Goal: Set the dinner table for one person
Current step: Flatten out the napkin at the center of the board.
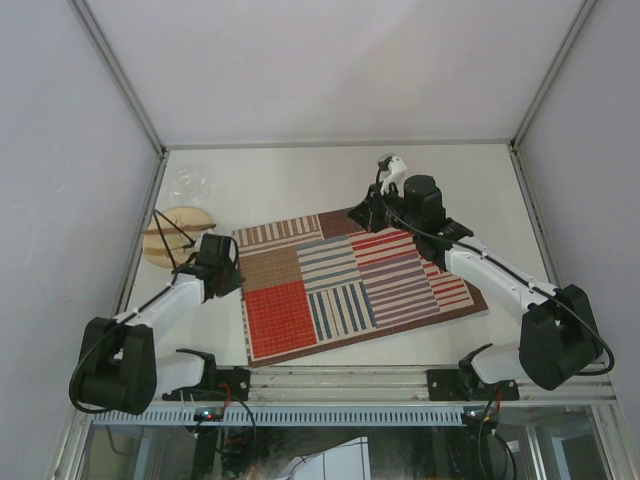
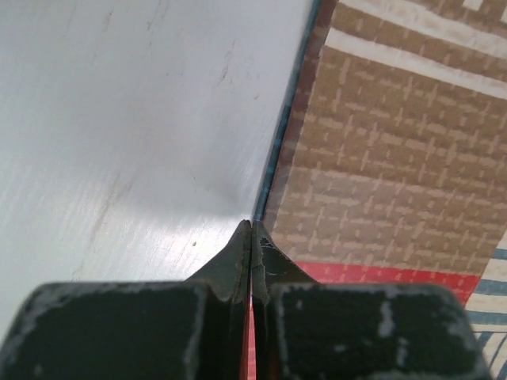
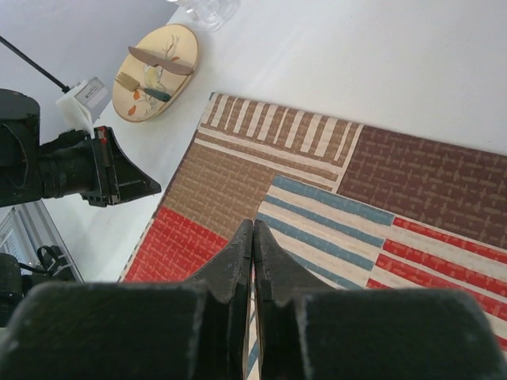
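The table (image 1: 300, 180) fills the whole floor of the scene, white and railed, with both arms bolted at its near edge. Nearest, the left gripper (image 2: 251, 236) sits low over the table's left side. Its fingers are pressed together with nothing seen between them, and the tips are right at the left edge of the mat (image 1: 350, 285). That low, closed pose suits nudging or squaring the mat rather than picking anything up.

The mat lies flat mid-table, skewed, its near-left corner closer to the arms than its right. It probably marks the spot for the one setting, and nothing rests on it yet.

Further back, the right gripper (image 3: 253, 237) hovers above the mat's far right part, fingers also together and holding nothing.

At far left, off the mat, sits the plate (image 3: 181, 41), with cutlery (image 3: 158, 62) lying across it, seemingly staged there for moving. Beyond it stands a clear glass (image 1: 188, 183), which looks empty, though it is too small to be sure.
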Action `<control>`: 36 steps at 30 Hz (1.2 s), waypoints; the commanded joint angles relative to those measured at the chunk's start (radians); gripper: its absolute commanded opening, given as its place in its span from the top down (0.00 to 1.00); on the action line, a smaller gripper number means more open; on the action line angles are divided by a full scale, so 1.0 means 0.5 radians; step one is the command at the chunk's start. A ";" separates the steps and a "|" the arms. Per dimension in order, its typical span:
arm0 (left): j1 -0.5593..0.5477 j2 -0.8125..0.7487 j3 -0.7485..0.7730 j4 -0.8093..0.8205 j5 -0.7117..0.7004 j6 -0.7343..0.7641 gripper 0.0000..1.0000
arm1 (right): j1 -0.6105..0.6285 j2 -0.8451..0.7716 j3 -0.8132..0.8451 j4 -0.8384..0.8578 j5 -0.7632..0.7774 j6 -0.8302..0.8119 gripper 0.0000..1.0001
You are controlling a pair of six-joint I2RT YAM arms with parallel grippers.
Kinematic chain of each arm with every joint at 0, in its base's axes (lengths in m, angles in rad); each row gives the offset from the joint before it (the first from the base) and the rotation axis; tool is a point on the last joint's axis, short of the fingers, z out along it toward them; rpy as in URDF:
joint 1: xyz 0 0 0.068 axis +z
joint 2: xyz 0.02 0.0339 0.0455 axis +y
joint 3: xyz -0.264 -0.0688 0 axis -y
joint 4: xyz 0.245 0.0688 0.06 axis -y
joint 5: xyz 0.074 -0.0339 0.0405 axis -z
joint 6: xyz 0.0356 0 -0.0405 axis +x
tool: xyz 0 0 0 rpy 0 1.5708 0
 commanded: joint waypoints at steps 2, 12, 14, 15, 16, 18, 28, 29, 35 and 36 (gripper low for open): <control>-0.030 0.098 0.004 0.021 -0.009 0.022 1.00 | -0.009 -0.089 -0.020 0.111 -0.002 0.069 1.00; -0.078 0.333 0.174 0.009 0.070 0.005 1.00 | -0.016 -0.177 -0.102 0.157 -0.035 0.164 1.00; -0.090 0.391 0.232 0.009 0.106 0.010 1.00 | -0.017 -0.184 -0.107 0.159 -0.044 0.173 1.00; -0.098 0.422 0.263 0.008 0.122 0.015 1.00 | -0.021 -0.189 -0.109 0.162 -0.049 0.179 1.00; -0.107 0.446 0.297 0.002 0.132 0.018 1.00 | -0.024 -0.193 -0.113 0.166 -0.053 0.185 1.00; -0.122 0.507 0.383 -0.013 0.152 0.031 1.00 | -0.031 -0.200 -0.113 0.171 -0.068 0.197 1.00; -0.122 1.002 1.103 -0.205 0.277 0.209 1.00 | -0.106 -0.217 -0.152 0.204 -0.140 0.253 1.00; -0.119 1.049 1.155 -0.206 0.313 0.206 1.00 | -0.119 -0.225 -0.157 0.203 -0.143 0.256 1.00; -0.117 1.260 1.388 -0.217 0.389 0.198 1.00 | -0.189 -0.255 -0.179 0.180 -0.130 0.251 1.00; -0.114 1.285 1.425 -0.219 0.399 0.195 1.00 | -0.202 -0.251 -0.183 0.183 -0.135 0.254 1.00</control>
